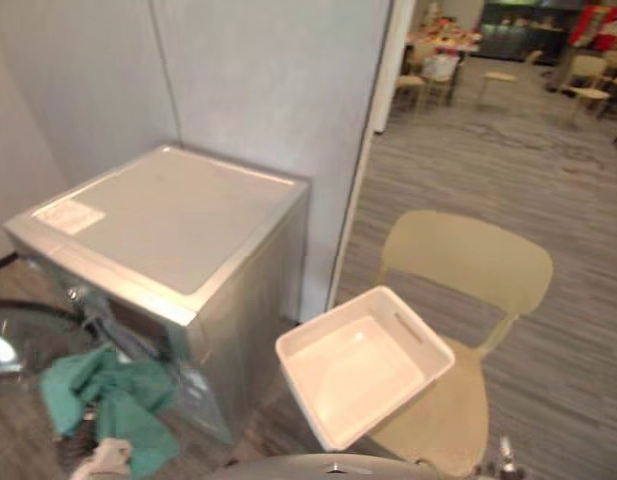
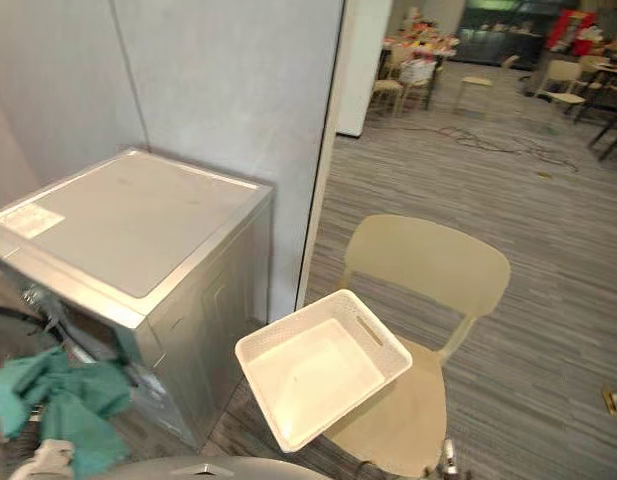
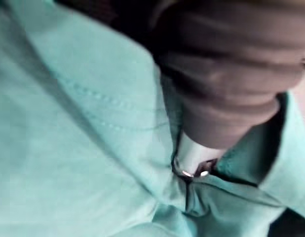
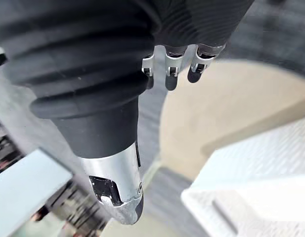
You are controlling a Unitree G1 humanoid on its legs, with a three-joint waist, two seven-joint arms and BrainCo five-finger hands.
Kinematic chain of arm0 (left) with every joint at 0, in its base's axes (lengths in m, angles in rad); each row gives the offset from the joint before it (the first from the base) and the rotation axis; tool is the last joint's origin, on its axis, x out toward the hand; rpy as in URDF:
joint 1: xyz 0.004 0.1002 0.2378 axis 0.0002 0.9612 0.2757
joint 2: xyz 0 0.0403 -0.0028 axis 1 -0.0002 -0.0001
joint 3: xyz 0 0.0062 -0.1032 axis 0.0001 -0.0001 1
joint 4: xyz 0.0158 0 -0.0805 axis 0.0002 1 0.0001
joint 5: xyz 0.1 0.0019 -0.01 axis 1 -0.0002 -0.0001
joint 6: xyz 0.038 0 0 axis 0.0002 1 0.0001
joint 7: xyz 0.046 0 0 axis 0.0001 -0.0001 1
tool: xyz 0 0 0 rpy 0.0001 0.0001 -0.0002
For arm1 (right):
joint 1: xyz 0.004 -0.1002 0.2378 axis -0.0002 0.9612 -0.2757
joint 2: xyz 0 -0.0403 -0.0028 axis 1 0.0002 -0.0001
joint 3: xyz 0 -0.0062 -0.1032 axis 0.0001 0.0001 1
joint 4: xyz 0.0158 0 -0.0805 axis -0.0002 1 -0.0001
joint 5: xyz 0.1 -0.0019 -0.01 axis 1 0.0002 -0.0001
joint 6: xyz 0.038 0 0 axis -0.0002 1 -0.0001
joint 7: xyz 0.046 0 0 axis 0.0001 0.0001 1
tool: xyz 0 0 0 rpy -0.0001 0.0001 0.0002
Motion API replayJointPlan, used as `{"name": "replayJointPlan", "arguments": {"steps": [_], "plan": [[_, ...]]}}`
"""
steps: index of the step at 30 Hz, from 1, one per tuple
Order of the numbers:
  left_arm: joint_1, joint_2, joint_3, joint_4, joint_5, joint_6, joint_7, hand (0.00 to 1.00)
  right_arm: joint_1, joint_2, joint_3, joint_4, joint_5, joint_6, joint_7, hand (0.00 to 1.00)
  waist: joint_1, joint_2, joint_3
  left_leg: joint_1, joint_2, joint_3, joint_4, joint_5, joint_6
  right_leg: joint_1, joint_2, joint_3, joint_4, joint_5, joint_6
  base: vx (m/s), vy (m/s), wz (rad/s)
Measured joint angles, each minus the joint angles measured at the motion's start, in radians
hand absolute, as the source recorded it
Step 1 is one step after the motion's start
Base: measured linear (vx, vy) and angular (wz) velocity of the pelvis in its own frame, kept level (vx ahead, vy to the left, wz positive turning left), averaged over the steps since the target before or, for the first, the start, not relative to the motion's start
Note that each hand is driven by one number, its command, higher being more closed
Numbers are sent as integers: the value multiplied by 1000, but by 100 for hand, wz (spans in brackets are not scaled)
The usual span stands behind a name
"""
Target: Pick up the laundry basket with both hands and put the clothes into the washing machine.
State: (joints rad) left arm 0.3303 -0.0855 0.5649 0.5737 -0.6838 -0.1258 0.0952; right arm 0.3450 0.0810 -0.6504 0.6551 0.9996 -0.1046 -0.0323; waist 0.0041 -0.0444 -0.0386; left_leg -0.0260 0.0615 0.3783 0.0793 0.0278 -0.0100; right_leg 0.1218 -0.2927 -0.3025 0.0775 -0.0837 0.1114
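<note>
Task's thing: the green clothes [image 1: 113,400] hang in a bunch at the front of the washing machine [image 1: 178,215], low by its opening. From my screens I cannot tell how much is still inside the drum.
Basket: the white laundry basket [image 1: 353,375] is empty. It sits tilted on the beige chair [image 1: 468,260], and one corner reaches out past the seat edge toward the machine.
Left hand [image 3: 231,74]: its dark cover is pressed against the green cloth. It grasps the cloth.
Right hand [image 4: 108,64]: fingers [image 4: 170,69] relaxed, nothing in them. It hangs above the chair seat, near the basket's corner.
Step, as I judge: pulling the clothes out of the drum.
Risk one: the cloth may slide down to the floor if the left hand lets go while most of it hangs outside.
Risk two: a fold left on the rim could be caught when the door is closed.
Risk three: the right hand could knock the overhanging basket, and it would tip off the chair.
</note>
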Motion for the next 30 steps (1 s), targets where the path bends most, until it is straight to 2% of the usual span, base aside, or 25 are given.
{"name": "replayJointPlan", "arguments": {"steps": [1, 3, 5, 7, 10, 14, 17, 18, 19, 20, 21, 22, 23, 24, 25, 26, 27, 28, 29, 30], "plan": [[-31, 0, 25, 131, 0, 4, 0, 100, -18, -7, -5, 115, -39, 12, 2, 0, -2, 6, -4, 20, -13, 4, -48, 11, -5, -2, -1, 13, -7, -8, -13, 17, 4, -9], [-56, -1, 23, 284, 5, 17, -3, 100, -60, -2, -60, 266, -85, 27, 2, 0, -10, 5, -3, 50, -37, 2, -129, 25, -18, -6, -1, 18, -23, -9, -14, 17, 38, 6], [-64, 1, 26, 365, 46, 34, -13, 100, -65, -5, -72, 366, -118, 42, 0, 0, -19, 5, 12, 68, -46, -9, -166, 38, -27, 0, 3, 21, -26, -9, -14, 37, 18, 11], [-55, 19, 28, 414, 80, 37, -17, 100, -64, -12, -90, 429, -170, 49, 0, 0, -16, 3, 30, 91, -43, -20, -166, 39, -27, 16, 10, 31, -25, -10, -13, 15, -7, -11], [-50, 34, 23, 462, 108, 45, -37, 100, -82, -25, -75, 430, -223, 50, 2, 0, -17, 13, 32, 113, -33, -22, -166, 38, -27, 27, 22, 45, -22, -10, -13, 17, -15, -18], [-51, 45, 20, 469, 130, 47, -46, 100, -111, -41, -9, 436, -260, 52, 4, 0, -15, 11, 36, 93, -10, -59, -161, 44, -36, 37, 55, 31, -34, -9, -14, 17, -61, 15], [-75, 52, 21, 468, 132, 48, -59, 100, -147, -64, 50, 445, -272, 50, 6, 0, -7, 14, 72, 67, 4, -129, -159, 66, -51, 52, 80, -42, -47, -1, -13, 28, -81, 60], [-86, 46, 24, 467, 132, 49, -60, 100, -171, -77, 67, 442, -292, 45, 6, 0, 2, 31, 96, 54, 9, -164, -158, 105, -50, 51, 84, -75, -25, 6, 6, 12, -73, 71], [-94, 34, 30, 467, 132, 49, -58, 100, -195, -91, 90, 426, -300, 42, 2, 0, 6, 35, 123, 38, 12, -198, -158, 129, -59, 45, 83, -108, 3, -5, 19, 0, -93, 73], [-98, 27, 35, 465, 133, 49, -58, 100, -207, -97, 95, 415, -300, 39, 2, 0, 7, 50, 130, 27, 14, -218, -158, 140, -59, 39, 84, -126, 20, -10, 25, -35, -104, 78], [-106, 9, 54, 459, 137, 50, -57, 100, -245, -111, 98, 409, -300, 38, 1, 0, 8, 64, 135, -7, 22, -248, -158, 177, -70, 6, 81, -162, 68, -23, 21, -73, -79, 76], [-121, 1, 61, 458, 137, 47, -57, 100, -284, -118, 95, 397, -299, 36, 0, 0, 5, 60, 155, -46, 19, -286, -157, 223, -128, -21, 58, -204, 90, -26, 9, -73, -39, 72], [-141, 1, 72, 462, 138, 49, -57, 100, -304, -107, 89, 390, -299, 33, 0, 0, 8, 41, 178, -75, 19, -272, -70, 172, -109, -22, 38, -226, 88, -24, 10, -61, -5, 57], [-150, 1, 93, 471, 138, 60, -50, 100, -324, -108, 85, 375, -299, 16, 0, 0, 8, 35, 192, -133, 47, -214, 208, 1, -35, -18, 10, -252, 102, -19, 11, -19, 18, 42], [-141, 3, 110, 472, 138, 60, -41, 100, -324, -117, 84, 376, -297, 12, 0, 0, 4, 40, 189, -123, 101, -183, 381, -88, -28, -1, -7, -284, 117, -15, 10, -15, 32, 42], [-137, 6, 111, 472, 138, 60, -38, 100, -322, -122, 84, 382, -297, 12, 0, 0, -3, 45, 187, -109, 134, -182, 433, -113, -37, 11, -10, -298, 119, -15, 10, -9, 111, 57], [-141, 12, 109, 473, 137, 59, -34, 100, -317, -129, 84, 387, -296, 14, -1, 0, -18, 54, 187, -85, 209, -184, 481, -133, -49, 35, -11, -335, 124, -14, 11, 35, 187, 87], [-149, 16, 99, 473, 137, 58, -33, 100, -312, -132, 67, 396, -294, 12, -2, 0, -28, 64, 181, -69, 278, -184, 456, -126, -52, 39, -16, -370, 147, -13, 13, 103, 292, 120], [-164, 17, 91, 468, 137, 55, -32, 100, -304, -136, 45, 417, -291, 13, -4, 0, -32, 72, 176, -51, 309, -184, 366, -58, -33, 41, -24, -401, 171, -12, 14, 144, 288, 114], [-173, 19, 76, 464, 136, 48, -30, 100, -302, -143, 33, 435, -290, 16, -8, 0, -30, 78, 171, -25, 291, -200, 303, -65, -71, 39, -43, -422, 208, -13, 15, 151, 360, 133]]}}
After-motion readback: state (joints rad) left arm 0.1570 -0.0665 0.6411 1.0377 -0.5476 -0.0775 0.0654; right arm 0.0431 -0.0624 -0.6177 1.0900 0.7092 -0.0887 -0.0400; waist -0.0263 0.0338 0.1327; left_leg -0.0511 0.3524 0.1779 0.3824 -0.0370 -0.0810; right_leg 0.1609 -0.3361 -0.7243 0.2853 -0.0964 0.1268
